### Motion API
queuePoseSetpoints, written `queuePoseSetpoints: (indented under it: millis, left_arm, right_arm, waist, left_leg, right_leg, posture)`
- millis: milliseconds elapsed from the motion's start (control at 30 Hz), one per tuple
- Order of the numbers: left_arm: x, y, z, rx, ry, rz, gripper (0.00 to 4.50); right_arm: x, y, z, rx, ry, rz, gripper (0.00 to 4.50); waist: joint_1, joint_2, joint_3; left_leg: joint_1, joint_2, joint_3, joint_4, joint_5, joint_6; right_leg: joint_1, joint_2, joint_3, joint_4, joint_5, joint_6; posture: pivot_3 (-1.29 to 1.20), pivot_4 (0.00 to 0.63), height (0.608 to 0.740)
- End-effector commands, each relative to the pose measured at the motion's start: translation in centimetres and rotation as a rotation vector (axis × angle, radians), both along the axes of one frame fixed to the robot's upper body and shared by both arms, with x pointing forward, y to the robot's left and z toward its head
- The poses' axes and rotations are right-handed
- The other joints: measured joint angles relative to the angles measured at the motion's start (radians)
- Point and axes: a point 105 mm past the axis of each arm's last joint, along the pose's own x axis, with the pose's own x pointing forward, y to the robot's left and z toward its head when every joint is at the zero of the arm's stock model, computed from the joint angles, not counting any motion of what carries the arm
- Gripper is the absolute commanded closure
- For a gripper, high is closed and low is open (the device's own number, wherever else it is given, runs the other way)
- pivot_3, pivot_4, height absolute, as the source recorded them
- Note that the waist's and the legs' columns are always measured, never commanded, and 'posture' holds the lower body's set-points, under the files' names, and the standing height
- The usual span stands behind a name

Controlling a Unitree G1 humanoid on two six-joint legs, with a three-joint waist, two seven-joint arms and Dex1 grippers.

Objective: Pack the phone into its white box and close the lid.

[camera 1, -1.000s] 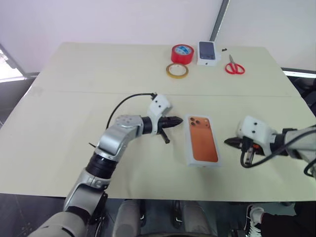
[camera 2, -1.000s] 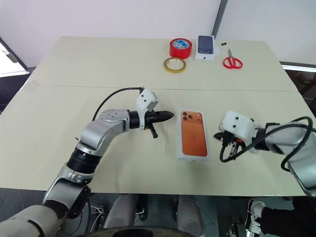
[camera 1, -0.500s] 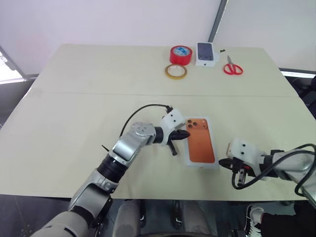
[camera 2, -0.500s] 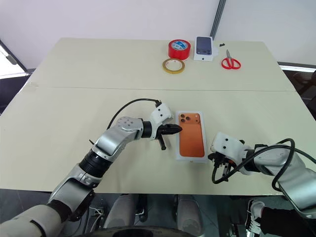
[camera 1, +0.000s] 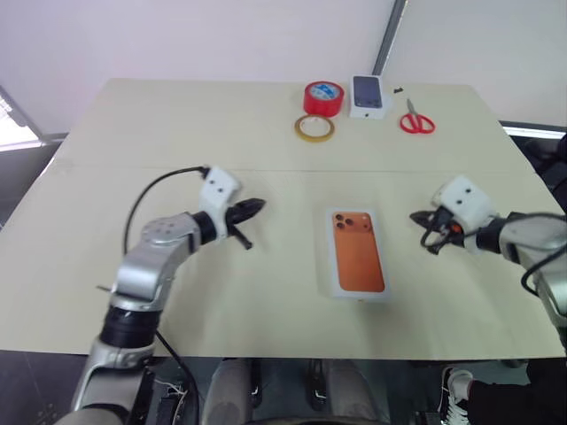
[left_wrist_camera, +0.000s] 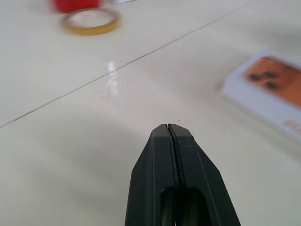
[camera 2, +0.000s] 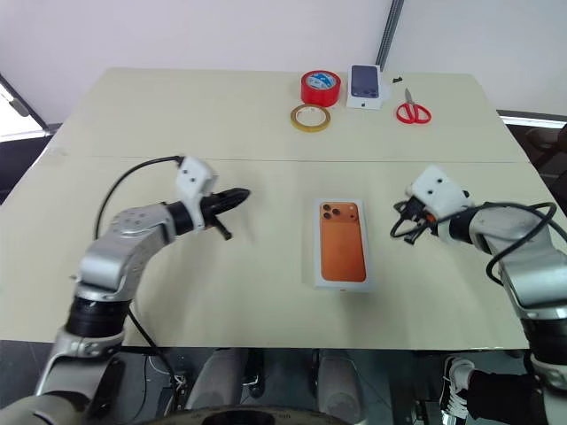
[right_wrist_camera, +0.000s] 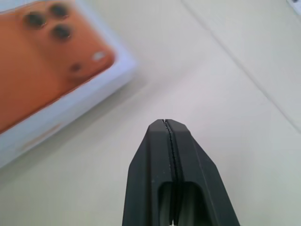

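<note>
orange phone (camera 1: 358, 255) camera-up, flat — printed on closed white box's lid

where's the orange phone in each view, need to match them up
left eye view: phone lower centre, printed on the closed white box's lid.
right eye view: same, lower centre.
left wrist view: far right edge.
right wrist view: upper left corner.
Shared landmark: the phone's camera cluster, at its end nearest the yellow tape ring.
</note>
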Motion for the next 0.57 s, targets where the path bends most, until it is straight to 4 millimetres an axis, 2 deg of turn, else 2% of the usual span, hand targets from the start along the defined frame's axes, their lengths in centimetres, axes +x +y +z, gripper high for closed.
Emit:
queuePoseSetpoints:
  millis: [33, 67, 167, 367, 567]
  left_arm:
    - [-0.6, 2.7, 1.7, -0.027, -0.066, 0.109, 4.50]
    - [-1.1, 4.3, 1.4, -0.026, -0.060, 0.159, 4.50]
    - [-2.4, 6.4, 0.9, 0.001, -0.061, 0.237, 4.50]
    - [-3.3, 7.2, 0.2, 0.008, -0.047, 0.283, 4.50]
    - [-3.8, 8.1, 0.1, 0.001, -0.052, 0.330, 4.50]
  right_arm:
    - [1.4, -1.0, 2.0, 0.097, -0.081, -0.036, 4.49]
    - [1.6, -1.0, 1.9, 0.112, -0.081, -0.022, 4.49]
    - [2.4, -0.8, 1.9, 0.157, -0.091, 0.011, 4.49]
    - [2.8, -0.3, 1.4, 0.189, -0.086, 0.067, 4.49]
    - [3.0, 1.1, 0.7, 0.206, -0.055, 0.125, 4.49]
  waist:
    - [0.004, 0.000, 0.000]
    - [0.006, 0.000, 0.000]
    - [0.000, 0.000, 0.000]
    - [0.001, 0.000, 0.000]
    - [-0.001, 0.000, 0.000]
  left_leg:
    - [0.000, 0.000, 0.000, 0.000, 0.000, 0.000]
    - [0.000, 0.000, 0.000, 0.000, 0.000, 0.000]
    - [0.000, 0.000, 0.001, 0.000, 0.000, 0.000]
    - [0.000, 0.000, 0.002, 0.000, 0.000, 0.000]
    - [0.000, 0.000, 0.002, -0.001, 0.000, 0.000]
  right_leg:
    - [0.000, 0.000, 0.000, 0.000, 0.000, 0.000]
    - [0.000, 0.000, 0.000, 0.000, 0.000, 0.000]
    - [0.000, -0.003, 0.000, 0.000, 0.000, 0.000]
    - [0.000, -0.003, 0.000, 0.000, 0.000, 0.000]
    - [0.000, -0.003, -0.001, 0.000, 0.000, 0.000]
  posture:
    - [0.00, 0.150, 0.740]
    - [0.00, 0.150, 0.740]
    - [0.00, 0.150, 0.740]
    - [0.00, 0.150, 0.740]
    - [0.00, 0.150, 0.740]
